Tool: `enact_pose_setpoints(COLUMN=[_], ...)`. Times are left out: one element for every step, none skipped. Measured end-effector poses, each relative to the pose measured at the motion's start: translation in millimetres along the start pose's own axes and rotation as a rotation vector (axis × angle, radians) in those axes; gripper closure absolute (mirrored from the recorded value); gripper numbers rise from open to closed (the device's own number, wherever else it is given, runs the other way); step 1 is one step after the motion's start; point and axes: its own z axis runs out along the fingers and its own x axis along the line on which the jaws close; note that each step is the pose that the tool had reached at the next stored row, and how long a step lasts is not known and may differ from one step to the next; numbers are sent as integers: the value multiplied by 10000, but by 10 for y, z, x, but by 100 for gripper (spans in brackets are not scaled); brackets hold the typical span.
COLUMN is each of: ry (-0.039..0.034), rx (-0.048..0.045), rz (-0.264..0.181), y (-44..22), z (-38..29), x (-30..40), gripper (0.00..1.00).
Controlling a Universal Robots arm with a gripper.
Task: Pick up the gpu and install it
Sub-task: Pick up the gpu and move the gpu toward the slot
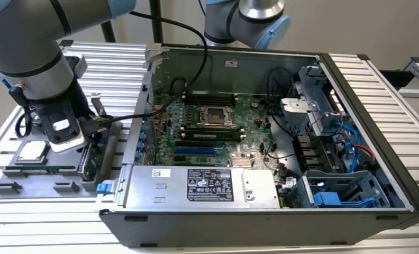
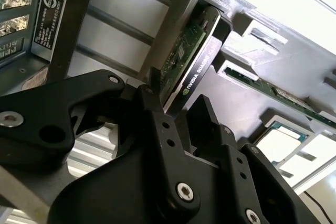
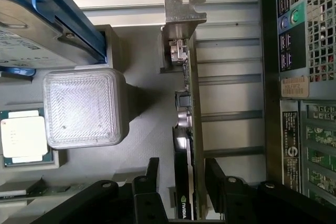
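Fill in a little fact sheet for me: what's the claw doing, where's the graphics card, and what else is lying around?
gripper: open, one finger on each side of the gpu
gpu: standing on edge in a slot of the grey tray
computer case: open, motherboard exposed, to the exterior view's right of the tray
also in tray: processor chip, hard drive in a blue frame

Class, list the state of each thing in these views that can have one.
Green rectangular gpu card with black cooler: standing on edge in grey holder, unlifted.
Black end effector: open, fingers straddling the gpu.
Black metal computer case: side open, motherboard exposed.
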Motion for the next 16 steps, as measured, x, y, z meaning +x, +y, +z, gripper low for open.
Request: enact_pose_setpoints(ry=[0,1,0,0,0,1,0,0,1,1,1,1,0,0,1,1], rx=[0,1,0,0,0,0,0,0,0,0,0,0,1,0,0,0], rz=[0,-1,-2,-2,-2,-3,-3,-3,-3,-4,-4,-5,-5,-5,-5,-6], y=[0,0,0,0,0,0,0,0,0,0,0,0,0,0,0,0], z=[1,3,3,3,3,3,3,4,3,3,3,3,3,3,3,3], x=[0,0,0,0,0,0,0,0,0,0,0,0,0,0,0,0], gripper=[0,0,0,0,0,0,0,0,0,0,0,0,0,0,100,100])
